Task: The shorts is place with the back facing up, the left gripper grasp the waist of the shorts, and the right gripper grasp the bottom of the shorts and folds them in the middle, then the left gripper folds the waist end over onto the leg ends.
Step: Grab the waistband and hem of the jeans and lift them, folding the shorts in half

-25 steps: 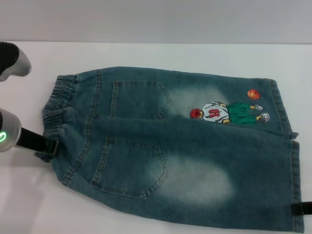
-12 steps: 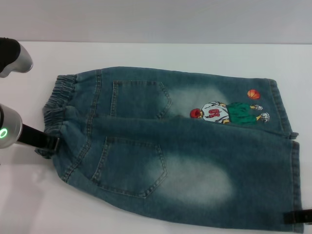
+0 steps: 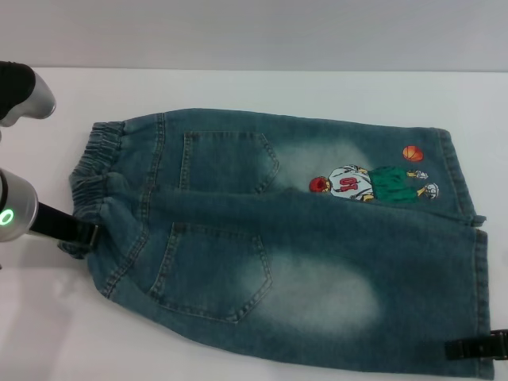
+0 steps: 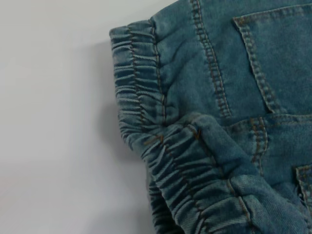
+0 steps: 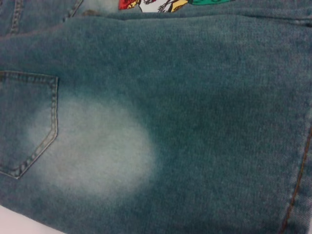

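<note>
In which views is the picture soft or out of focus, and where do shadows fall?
Head view: even light, the shorts sharp; the left tool sits at the waist, the right tool at the bottom hem. Left wrist view: sharp stitching, a soft shadow on the table beside the waistband. Right wrist view: denim blurred, out of focus.

We find one marking only: a red figure on the white jersey of the cartoon print (image 3: 373, 182), at 2 o'clock on the shorts (image 3: 286, 238). We cannot read it with certainty.
</note>
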Controlling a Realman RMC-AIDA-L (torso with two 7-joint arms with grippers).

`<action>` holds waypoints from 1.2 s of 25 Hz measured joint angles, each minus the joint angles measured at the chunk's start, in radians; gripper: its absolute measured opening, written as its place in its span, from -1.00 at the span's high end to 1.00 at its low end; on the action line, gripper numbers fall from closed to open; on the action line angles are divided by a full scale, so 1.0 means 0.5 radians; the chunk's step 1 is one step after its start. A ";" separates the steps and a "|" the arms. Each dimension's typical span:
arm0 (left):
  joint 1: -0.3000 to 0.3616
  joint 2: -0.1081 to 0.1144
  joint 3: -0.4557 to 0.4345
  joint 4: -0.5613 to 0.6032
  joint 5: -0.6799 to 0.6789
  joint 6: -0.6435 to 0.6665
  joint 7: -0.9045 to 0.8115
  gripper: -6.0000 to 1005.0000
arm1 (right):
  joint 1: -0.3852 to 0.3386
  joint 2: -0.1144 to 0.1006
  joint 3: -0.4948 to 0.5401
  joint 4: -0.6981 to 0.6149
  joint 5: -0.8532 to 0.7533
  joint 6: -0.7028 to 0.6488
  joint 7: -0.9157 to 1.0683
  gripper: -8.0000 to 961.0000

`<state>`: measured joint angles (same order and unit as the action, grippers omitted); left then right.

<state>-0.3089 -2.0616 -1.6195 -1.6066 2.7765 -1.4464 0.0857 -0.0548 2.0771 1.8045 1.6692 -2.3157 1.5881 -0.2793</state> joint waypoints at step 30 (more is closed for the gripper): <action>-0.051 0.000 0.008 0.044 -0.018 -0.003 0.017 0.69 | -0.042 0.005 -0.008 0.013 -0.105 0.015 0.036 -0.27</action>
<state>-0.3345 -2.0616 -1.6155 -1.5845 2.7676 -1.4477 0.0940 -0.0757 2.0797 1.8005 1.6756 -2.3683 1.5955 -0.2612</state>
